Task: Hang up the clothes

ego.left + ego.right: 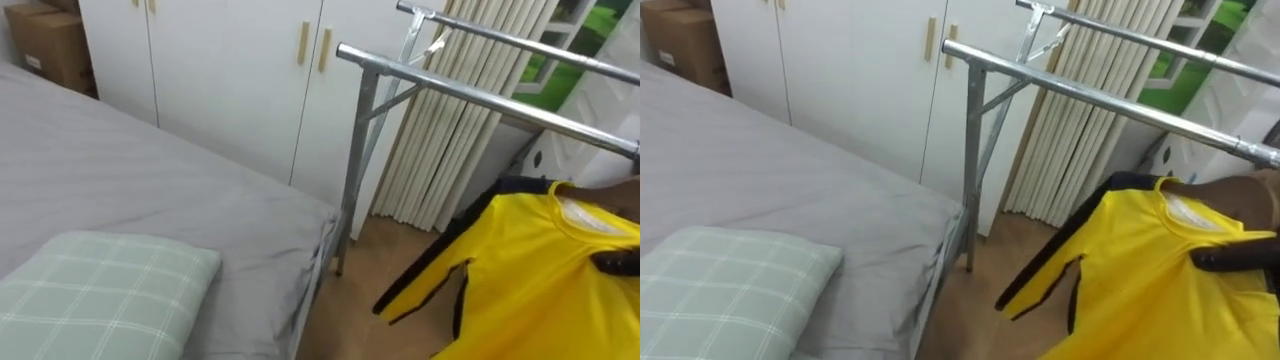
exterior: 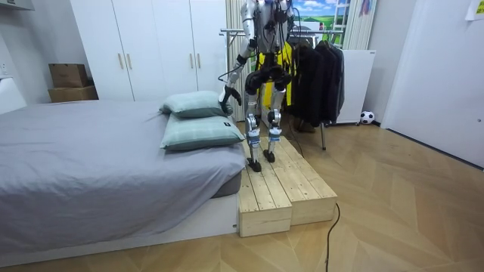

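A yellow shirt [image 1: 540, 280] with black trim hangs in the air at the lower right, below the front rail of a metal clothes rack [image 1: 480, 95]. A brown hanger shape [image 1: 1235, 190] shows at its collar. Dark fingers of my right hand [image 1: 1235, 258] lie curled across the shirt's chest at the right edge, gripping it. In the room view I stand on a wooden platform [image 2: 280, 181] between the bed and the rack, with the yellow shirt [image 2: 283, 57] in front of me. My left hand [image 2: 228, 95] hangs over the pillows.
A grey bed [image 1: 120, 170] with a green checked pillow [image 1: 100, 290] lies to my left. White wardrobe doors [image 1: 230, 70] and a beige curtain [image 1: 470, 150] stand behind the rack. Dark clothes [image 2: 318, 72] hang on the rack. A cardboard box [image 1: 50, 45] sits far left.
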{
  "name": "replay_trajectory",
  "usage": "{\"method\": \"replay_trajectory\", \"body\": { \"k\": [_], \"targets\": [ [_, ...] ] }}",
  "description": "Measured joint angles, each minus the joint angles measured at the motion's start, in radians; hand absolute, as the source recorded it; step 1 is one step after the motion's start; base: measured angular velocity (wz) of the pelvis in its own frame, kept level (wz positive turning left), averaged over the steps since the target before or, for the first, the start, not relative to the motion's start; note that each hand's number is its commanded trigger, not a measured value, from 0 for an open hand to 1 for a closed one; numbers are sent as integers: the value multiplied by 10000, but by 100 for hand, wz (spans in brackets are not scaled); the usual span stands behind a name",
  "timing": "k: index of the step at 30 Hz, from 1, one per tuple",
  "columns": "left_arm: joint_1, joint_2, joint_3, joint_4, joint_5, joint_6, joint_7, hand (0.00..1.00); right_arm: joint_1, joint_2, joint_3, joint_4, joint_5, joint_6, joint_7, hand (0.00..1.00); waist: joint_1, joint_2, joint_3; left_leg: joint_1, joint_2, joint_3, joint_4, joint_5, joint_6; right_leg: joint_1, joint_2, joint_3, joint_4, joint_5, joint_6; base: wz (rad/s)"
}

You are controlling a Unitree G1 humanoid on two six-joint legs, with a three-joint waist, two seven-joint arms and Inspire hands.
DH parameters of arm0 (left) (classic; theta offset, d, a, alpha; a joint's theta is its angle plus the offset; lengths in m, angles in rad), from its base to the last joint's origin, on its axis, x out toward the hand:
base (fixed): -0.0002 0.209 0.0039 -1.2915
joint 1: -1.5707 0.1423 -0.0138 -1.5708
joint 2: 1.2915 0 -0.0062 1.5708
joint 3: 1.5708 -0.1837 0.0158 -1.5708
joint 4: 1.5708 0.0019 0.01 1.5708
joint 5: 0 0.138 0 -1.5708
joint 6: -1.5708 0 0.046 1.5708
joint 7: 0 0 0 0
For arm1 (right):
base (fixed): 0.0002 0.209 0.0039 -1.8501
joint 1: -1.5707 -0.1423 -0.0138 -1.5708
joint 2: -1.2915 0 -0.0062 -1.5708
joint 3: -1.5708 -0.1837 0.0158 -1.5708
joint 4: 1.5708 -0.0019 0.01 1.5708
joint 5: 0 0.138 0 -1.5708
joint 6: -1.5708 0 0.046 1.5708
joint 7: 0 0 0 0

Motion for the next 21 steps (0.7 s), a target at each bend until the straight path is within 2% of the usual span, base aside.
{"method": "replay_trajectory", "body": {
  "k": [4,6,10,13,15,21],
  "targets": [
    [2,3,206,-31,14,-17,7,0,-1,-59,0,-162,-105,-65,1,100,-77,-43,-38,7,11,-327,43,-56,-87,166,37,-290,-62,-146,-54,26],
    [4,4,218,-46,12,-49,63,0,-1,-87,-4,-335,-152,-305,-39,100,-129,-25,-44,-26,17,-525,47,-65,-147,227,40,-518,-72,-255,-107,26],
    [7,14,291,-75,11,-98,73,0,0,-129,-4,-342,-157,-376,-88,100,-392,3,-63,-99,75,-527,-12,6,-269,283,-48,-973,-16,-493,-143,41],
    [56,14,302,-69,28,-174,109,0,2,-209,-3,-330,-139,-421,-81,100,-519,64,-96,-140,78,-480,-118,92,-365,291,-185,-1329,140,-709,-176,35],
    [105,12,402,-69,43,-216,140,0,6,-213,-3,-308,-98,-435,-51,100,-626,40,-121,-139,110,-179,-374,295,-397,341,-292,-1605,124,-776,-198,37],
    [118,14,499,-102,43,-271,248,0,274,-217,-18,-304,151,-436,-4,100,-684,58,-134,-138,192,116,-579,524,-575,622,-399,-2347,79,-1074,-243,39]
  ]
}}
